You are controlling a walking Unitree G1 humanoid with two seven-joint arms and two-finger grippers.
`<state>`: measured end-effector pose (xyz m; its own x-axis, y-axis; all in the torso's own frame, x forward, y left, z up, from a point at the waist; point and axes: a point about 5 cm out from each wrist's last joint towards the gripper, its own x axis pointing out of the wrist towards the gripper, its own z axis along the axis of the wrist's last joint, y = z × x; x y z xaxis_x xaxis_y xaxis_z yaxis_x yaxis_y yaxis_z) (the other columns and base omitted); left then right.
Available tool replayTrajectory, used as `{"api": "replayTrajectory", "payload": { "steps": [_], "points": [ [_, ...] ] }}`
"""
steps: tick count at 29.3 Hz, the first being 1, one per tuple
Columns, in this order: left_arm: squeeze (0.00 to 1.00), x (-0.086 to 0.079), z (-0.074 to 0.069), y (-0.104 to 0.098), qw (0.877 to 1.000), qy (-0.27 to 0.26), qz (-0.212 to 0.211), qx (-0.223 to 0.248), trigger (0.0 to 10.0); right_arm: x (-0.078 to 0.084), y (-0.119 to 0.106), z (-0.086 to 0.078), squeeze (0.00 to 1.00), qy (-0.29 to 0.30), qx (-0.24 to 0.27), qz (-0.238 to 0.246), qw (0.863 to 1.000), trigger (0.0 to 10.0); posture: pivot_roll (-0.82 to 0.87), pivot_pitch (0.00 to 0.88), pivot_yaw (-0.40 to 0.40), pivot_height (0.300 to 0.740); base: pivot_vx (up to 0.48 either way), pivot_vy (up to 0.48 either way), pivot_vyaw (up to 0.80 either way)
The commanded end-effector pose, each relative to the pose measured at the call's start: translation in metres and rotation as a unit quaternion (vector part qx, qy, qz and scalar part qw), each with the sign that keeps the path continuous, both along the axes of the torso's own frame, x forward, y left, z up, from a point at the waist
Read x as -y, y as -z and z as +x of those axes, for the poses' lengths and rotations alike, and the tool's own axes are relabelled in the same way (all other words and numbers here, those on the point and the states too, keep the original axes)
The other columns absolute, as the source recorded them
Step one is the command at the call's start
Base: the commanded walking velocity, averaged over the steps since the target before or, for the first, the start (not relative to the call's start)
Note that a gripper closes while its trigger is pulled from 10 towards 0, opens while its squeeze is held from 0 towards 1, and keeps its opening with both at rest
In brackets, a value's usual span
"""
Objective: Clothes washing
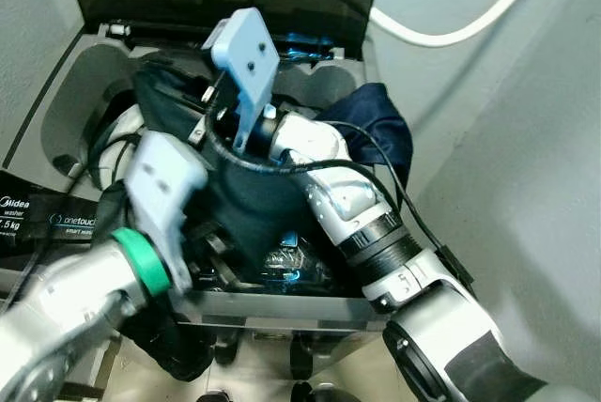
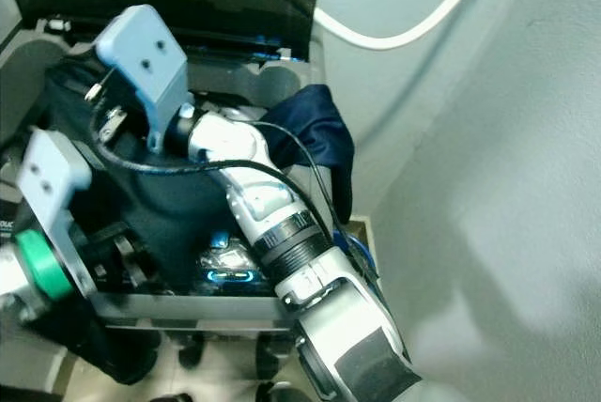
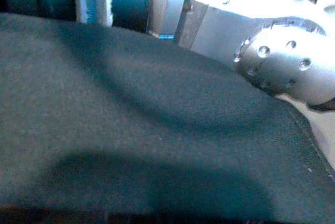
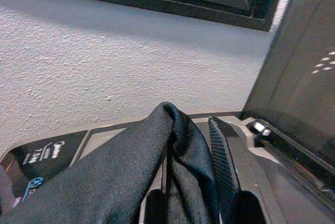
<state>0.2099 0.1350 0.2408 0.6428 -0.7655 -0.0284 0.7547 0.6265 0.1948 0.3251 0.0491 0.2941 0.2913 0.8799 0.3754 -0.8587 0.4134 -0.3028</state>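
My right gripper point(image 4: 196, 203), over the open top-loading washing machine point(image 1: 56, 92), has its fingers closed on a fold of the dark garment point(image 1: 239, 200), which spills across the tub opening. A navy cloth point(image 1: 380, 125) hangs over the machine's right rim. My left gripper lies against the garment; its opening cannot be judged.

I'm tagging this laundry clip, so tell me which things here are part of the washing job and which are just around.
Part of the job:
- top-loading washing machine, lid up
- dark garment bunched over its opening
- navy cloth draped on its right rim
- right gripper, cloth between its fingers
- left gripper, down at the garment

Just around:
- white hose on the wall
- textured wall
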Motion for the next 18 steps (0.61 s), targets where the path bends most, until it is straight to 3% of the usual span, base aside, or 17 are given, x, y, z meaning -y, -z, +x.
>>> {"api": "replayTrajectory", "payload": {
  "steps": [1,7,13,14,16,17,18],
  "points": [
    [0.00,-0.006,-0.003,-0.005,0.999,-0.022,0.027,0.030,10.0,0.000,-0.010,-0.001,0.00,0.004,-0.007,0.037,0.999,10.0,0.13,0.110,-0.028,0.740,0.000,0.000,0.00],
    [0.00,-0.031,0.003,-0.013,0.994,-0.083,0.052,0.048,10.0,0.032,-0.017,0.016,0.00,0.066,-0.034,0.102,0.992,10.0,0.14,0.108,-0.026,0.740,0.000,0.000,0.00],
    [0.00,-0.028,0.000,-0.018,0.996,-0.060,0.050,0.053,10.0,0.051,-0.015,0.021,0.00,0.086,-0.035,0.103,0.990,10.0,0.13,0.103,-0.014,0.740,0.000,0.000,0.00],
    [0.00,-0.020,-0.008,-0.010,0.996,-0.030,0.078,0.045,10.0,0.074,-0.019,0.025,0.00,0.121,-0.010,0.097,0.988,10.0,0.14,0.105,-0.012,0.740,0.000,0.000,0.00],
    [0.00,-0.019,-0.014,-0.004,0.994,-0.026,0.099,0.045,10.0,0.101,-0.027,0.033,0.00,0.171,0.000,0.118,0.978,10.0,0.14,0.105,-0.012,0.740,0.000,0.000,0.00],
    [0.00,-0.019,-0.015,-0.004,0.993,-0.029,0.104,0.050,10.0,0.111,-0.030,0.035,0.00,0.188,0.002,0.128,0.974,10.0,0.14,0.107,-0.012,0.740,0.000,0.000,0.00],
    [0.00,-0.019,-0.015,-0.004,0.993,-0.029,0.104,0.050,10.0,0.111,-0.030,0.035,0.00,0.188,0.002,0.128,0.974,10.0,0.14,0.107,-0.012,0.740,0.000,0.000,0.00]
  ]
}}
